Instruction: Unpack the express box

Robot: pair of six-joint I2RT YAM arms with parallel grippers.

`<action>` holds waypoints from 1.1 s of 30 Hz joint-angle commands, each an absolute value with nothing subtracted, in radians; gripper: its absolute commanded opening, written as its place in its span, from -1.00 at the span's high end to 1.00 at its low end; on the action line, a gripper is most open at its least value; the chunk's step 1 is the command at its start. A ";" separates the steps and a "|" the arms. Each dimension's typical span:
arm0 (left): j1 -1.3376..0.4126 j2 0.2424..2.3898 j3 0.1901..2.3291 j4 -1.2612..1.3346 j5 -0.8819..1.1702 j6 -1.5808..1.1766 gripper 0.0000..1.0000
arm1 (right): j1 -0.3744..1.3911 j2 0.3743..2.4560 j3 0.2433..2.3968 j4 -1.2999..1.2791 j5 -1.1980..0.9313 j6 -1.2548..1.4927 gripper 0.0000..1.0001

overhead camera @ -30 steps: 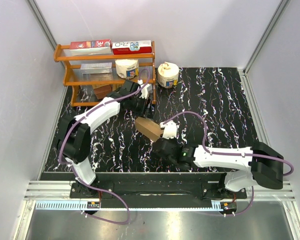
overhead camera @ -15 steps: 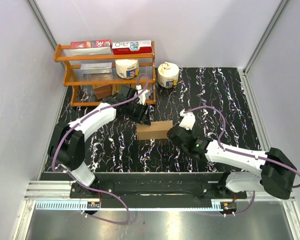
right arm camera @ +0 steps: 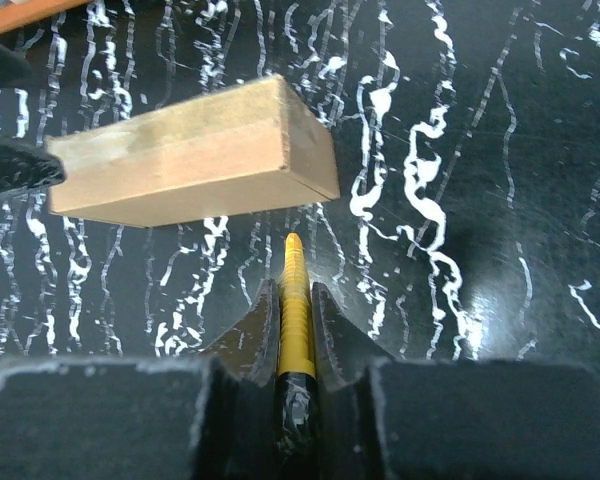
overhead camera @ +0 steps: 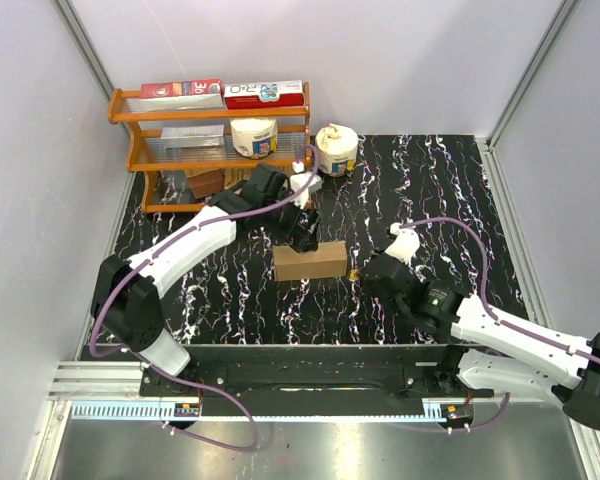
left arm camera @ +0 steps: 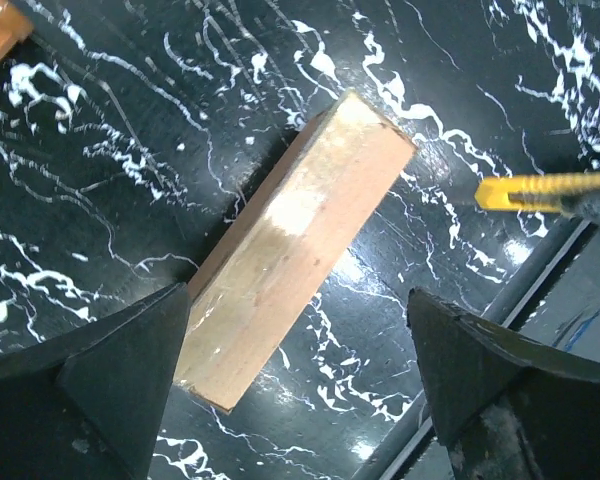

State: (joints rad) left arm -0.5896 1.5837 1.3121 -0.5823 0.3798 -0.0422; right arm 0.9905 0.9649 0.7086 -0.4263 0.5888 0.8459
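On the surface (overhead camera: pixel 430 190), the box (overhead camera: pixel 310 261) lies under your spread left tool (left arm camera: pixel 295 340), probably light and stiff but crushable, so pinch its long sides gently, while your right tool (right arm camera: pixel 293 295) clamps a yellow cutter (right arm camera: pixel 294 262) beside its end.

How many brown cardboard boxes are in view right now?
2. The flat oblong brown cardboard box lies on the black marbled table; a smaller brown box sits on the orange wooden rack's bottom shelf. The left arm may hide others.
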 commanded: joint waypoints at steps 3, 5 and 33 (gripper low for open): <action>-0.716 1.629 1.374 -0.546 0.200 0.173 -0.90 | 0.942 0.946 0.794 -0.610 0.561 0.893 1.00; -0.747 1.655 1.368 -0.513 0.164 0.213 -0.91 | 0.910 0.946 0.822 -0.626 0.546 0.887 1.00; -0.788 1.628 1.029 -0.186 0.138 0.425 -0.41 | 0.775 0.919 0.726 -0.287 0.420 0.690 1.00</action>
